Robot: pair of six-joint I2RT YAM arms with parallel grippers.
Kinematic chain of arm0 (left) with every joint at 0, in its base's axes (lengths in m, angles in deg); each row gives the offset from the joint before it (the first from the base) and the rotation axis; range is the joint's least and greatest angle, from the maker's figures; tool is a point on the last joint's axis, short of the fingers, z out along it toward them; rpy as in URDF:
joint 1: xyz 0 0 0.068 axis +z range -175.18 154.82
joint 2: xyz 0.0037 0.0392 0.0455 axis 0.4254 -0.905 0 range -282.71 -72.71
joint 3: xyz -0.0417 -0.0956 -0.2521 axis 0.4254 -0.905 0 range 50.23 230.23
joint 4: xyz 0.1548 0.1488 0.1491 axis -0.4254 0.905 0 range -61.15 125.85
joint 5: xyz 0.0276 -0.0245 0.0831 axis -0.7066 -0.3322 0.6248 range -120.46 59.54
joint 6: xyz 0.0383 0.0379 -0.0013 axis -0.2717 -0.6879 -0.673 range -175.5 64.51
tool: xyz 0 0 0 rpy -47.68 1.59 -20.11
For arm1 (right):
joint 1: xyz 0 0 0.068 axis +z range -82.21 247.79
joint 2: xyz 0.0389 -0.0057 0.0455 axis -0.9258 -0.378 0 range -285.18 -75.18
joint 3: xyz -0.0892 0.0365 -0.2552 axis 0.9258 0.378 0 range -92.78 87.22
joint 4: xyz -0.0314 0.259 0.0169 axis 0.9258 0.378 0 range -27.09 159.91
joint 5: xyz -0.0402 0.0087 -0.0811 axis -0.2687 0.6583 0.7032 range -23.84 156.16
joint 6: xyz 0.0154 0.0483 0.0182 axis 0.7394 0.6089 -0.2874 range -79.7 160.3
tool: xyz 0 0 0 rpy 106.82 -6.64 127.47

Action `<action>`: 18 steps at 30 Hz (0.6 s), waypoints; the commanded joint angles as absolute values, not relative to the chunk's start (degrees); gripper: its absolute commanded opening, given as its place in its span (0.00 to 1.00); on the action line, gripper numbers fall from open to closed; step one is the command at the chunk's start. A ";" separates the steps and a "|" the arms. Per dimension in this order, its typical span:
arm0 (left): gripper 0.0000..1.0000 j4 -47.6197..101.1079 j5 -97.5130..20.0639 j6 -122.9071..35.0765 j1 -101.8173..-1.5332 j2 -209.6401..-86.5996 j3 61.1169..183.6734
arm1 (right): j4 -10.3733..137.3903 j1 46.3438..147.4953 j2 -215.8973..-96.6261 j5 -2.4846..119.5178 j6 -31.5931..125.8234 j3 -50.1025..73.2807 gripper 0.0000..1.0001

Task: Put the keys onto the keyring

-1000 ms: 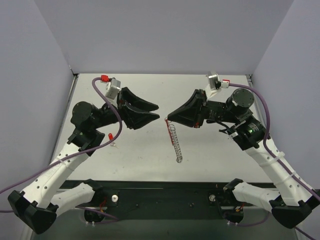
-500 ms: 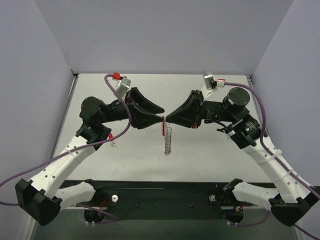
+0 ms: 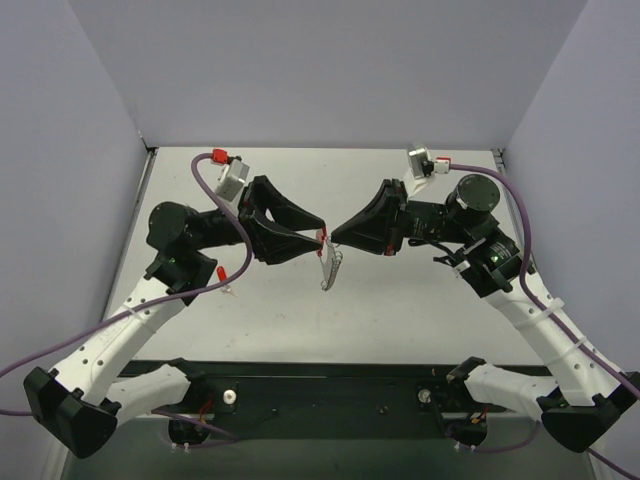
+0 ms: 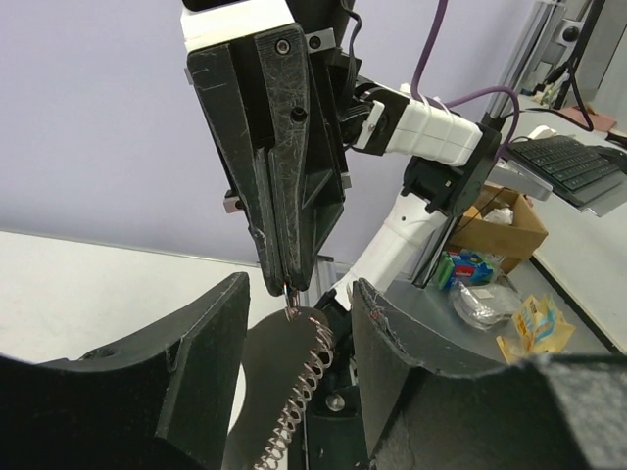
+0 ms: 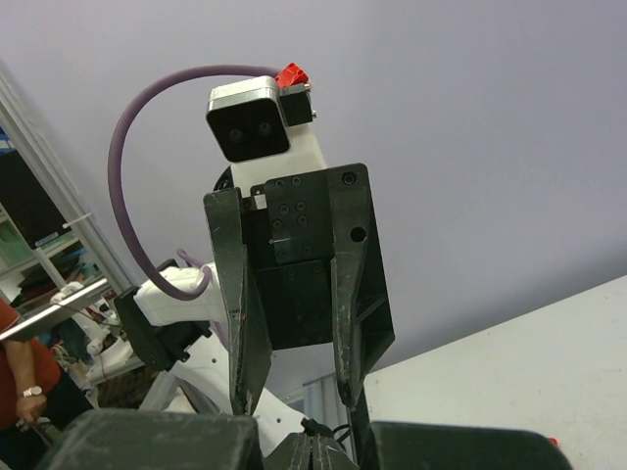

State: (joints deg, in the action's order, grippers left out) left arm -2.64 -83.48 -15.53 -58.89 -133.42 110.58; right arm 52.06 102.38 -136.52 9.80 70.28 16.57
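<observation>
My right gripper (image 3: pixel 334 238) is shut on the top of the keyring (image 3: pixel 324 240), a small red loop with a coiled wire spring (image 3: pixel 330 268) hanging below it over the table. In the left wrist view the ring (image 4: pixel 286 311) sits at the shut right fingertips and the spring (image 4: pixel 304 392) dangles down. My left gripper (image 3: pixel 318 232) is open, facing the right one tip to tip, its fingers (image 4: pixel 211 343) either side of the ring and spring. A small silver key (image 3: pixel 231 290) with a red piece (image 3: pixel 220 272) beside it lies on the table under the left arm.
The white table (image 3: pixel 420 310) is walled by pale panels on three sides. A black rail (image 3: pixel 330 390) with the arm bases runs along the near edge. Purple cables loop off both wrists.
My left gripper has barely moved, and its open fingers now flank the ring. The spring has swung left and hangs shorter.
</observation>
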 commanded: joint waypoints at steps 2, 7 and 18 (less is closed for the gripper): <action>0.55 -5.35 -85.31 -14.54 -59.54 -134.76 111.66 | 45.86 102.42 -135.21 9.82 70.27 15.42 0.00; 0.54 -4.82 -85.05 -14.71 -59.89 -135.12 111.84 | 45.34 102.42 -134.42 11.40 70.10 15.94 0.00; 0.49 -4.64 -83.55 -15.42 -61.74 -136.26 112.80 | 35.69 102.42 -131.26 17.90 73.34 20.77 0.00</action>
